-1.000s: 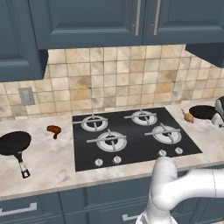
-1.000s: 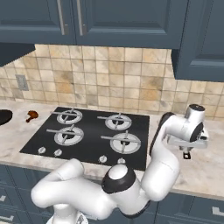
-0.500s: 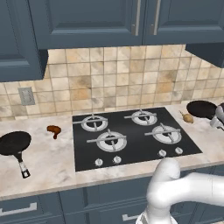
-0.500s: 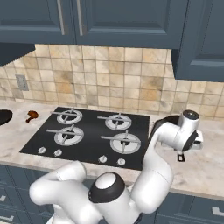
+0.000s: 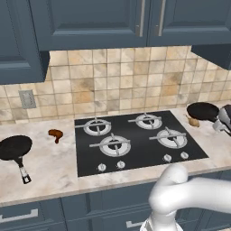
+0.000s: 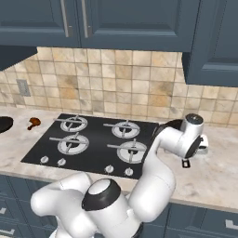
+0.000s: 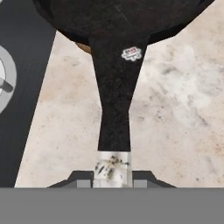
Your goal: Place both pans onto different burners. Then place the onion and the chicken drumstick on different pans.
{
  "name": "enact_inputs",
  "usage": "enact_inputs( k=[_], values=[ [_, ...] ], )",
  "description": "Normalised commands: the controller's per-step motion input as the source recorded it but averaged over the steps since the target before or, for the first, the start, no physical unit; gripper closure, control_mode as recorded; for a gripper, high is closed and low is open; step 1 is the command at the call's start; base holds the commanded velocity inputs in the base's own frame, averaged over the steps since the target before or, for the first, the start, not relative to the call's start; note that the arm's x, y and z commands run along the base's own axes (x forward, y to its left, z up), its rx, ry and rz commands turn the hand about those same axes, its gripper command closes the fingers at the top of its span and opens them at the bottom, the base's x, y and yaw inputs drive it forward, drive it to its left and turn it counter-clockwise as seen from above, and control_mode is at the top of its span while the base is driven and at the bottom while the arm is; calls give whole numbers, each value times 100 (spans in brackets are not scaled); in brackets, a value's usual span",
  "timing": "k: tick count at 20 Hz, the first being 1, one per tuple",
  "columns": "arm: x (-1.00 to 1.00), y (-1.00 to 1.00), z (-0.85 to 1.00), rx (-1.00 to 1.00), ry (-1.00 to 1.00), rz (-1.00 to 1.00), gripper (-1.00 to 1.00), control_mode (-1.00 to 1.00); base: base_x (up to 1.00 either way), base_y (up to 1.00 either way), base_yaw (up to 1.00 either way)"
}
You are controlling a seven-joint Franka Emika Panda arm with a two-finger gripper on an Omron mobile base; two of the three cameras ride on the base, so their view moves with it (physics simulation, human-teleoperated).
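Note:
One black pan [image 5: 202, 110] is held just above the counter right of the cooktop [image 5: 135, 153]. Its long handle [image 7: 114, 109] runs straight toward the hand camera. My gripper [image 7: 112, 175] [image 5: 224, 121] [image 6: 187, 160] is shut on the handle's pale tip. The tan onion [image 5: 194, 121] lies against that pan's near-left side and peeks out under its rim [image 7: 85, 47]. The second pan [image 5: 16, 148] rests at the far left of the counter, handle toward the front edge. The reddish-brown chicken drumstick [image 5: 55, 133] [image 6: 33, 122] lies between that pan and the cooktop. All the burners [image 5: 115, 145] are bare.
The tiled backsplash and dark blue wall cabinets stand behind the counter. A wall outlet [image 5: 27, 99] sits at the back left. Control knobs [image 5: 121, 164] line the cooktop's front edge. My own white arm [image 6: 158, 153] blocks part of the right pan in the right base view.
The hand has risen a little and edged left toward the cooktop, and the right pan has shifted slightly left with it. The jaws have stayed shut; the left pan and drumstick have not moved.

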Motion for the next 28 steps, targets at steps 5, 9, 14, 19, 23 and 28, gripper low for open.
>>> enact_inputs(
  k=[5, 9, 14, 19, 23, 28],
  values=[
    [-9, 22, 14, 0, 0, 12, 100, -100, 0, 0, 0],
    [-21, 24, 1, 0, -4, 15, 100, -100, 0, 0, 0],
    [-11, 17, 12, 2, -14, 16, 100, -100, 0, 0, 0],
    [-4, 22, 17, 1, -4, 14, 100, -100, 0, 0, 0],
    [0, 41, 2, 0, 7, 16, 100, -100, 0, 0, 0],
    [-9, 30, 0, 2, 7, 17, 100, -100, 0, 0, 0]
  ],
)
